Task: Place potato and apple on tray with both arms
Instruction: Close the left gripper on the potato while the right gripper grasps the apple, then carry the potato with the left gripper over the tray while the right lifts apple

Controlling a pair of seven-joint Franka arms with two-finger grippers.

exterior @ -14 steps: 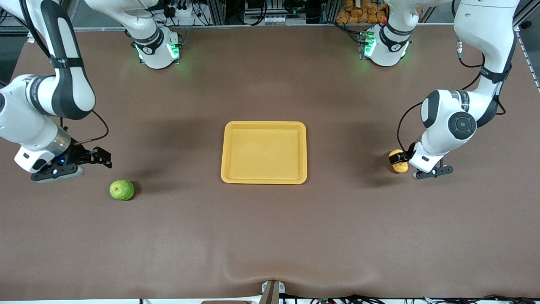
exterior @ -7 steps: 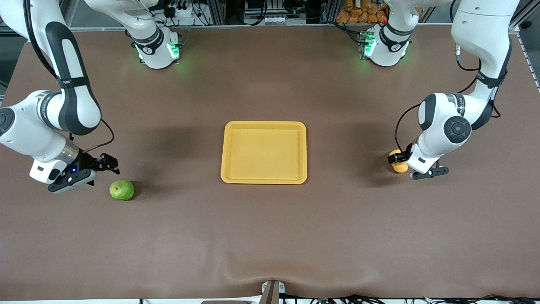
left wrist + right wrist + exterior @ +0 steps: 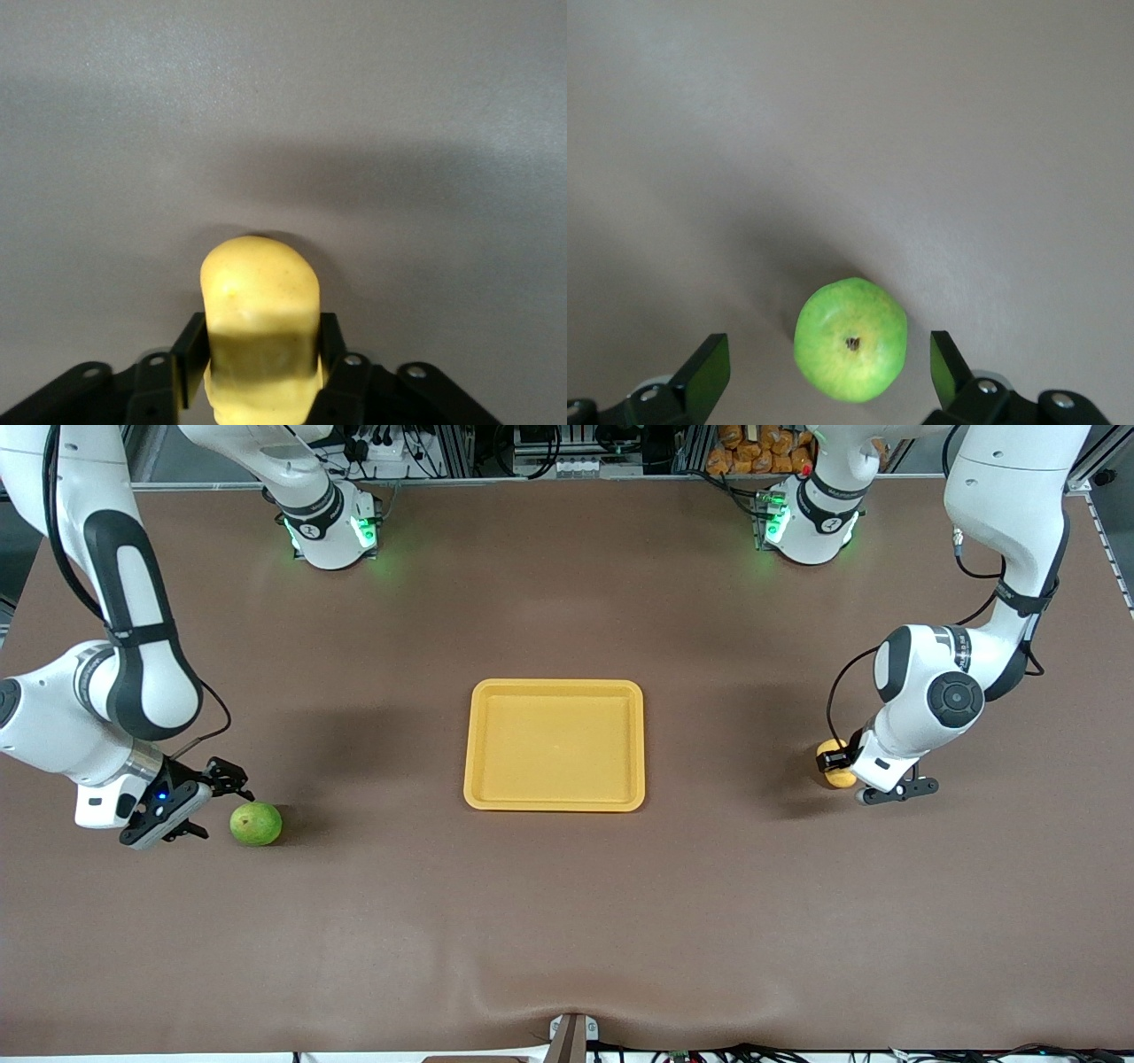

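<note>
Nearest the front camera lies the apple (image 3: 256,824), a light-green fruit resting on the brown tabletop (image 3: 567,921) toward the right arm's end, at about eight o'clock from the tray. The right end effector (image 3: 205,802) sits just beside it, its fingers spread wide; in the right wrist view the apple (image 3: 850,339) lies between the two open fingertips (image 3: 704,370) with clear gaps on either side, so no contact shows yet. A little farther from the camera, toward the left arm's end and at roughly three o'clock from the tray, the left end effector (image 3: 840,764) is clamped on the potato (image 3: 835,763); the left wrist view shows the yellow potato (image 3: 260,323) pinched between both pads (image 3: 190,359), with its shadow close under it on the tabletop, so I cannot tell whether it has been lifted. The yellow tray (image 3: 555,802) lies in the middle, well apart from both fruits, with nothing in it. By my reckoning the task is at an early stage: one grasp is made, one is about to be, and both carries and placements remain.
</note>
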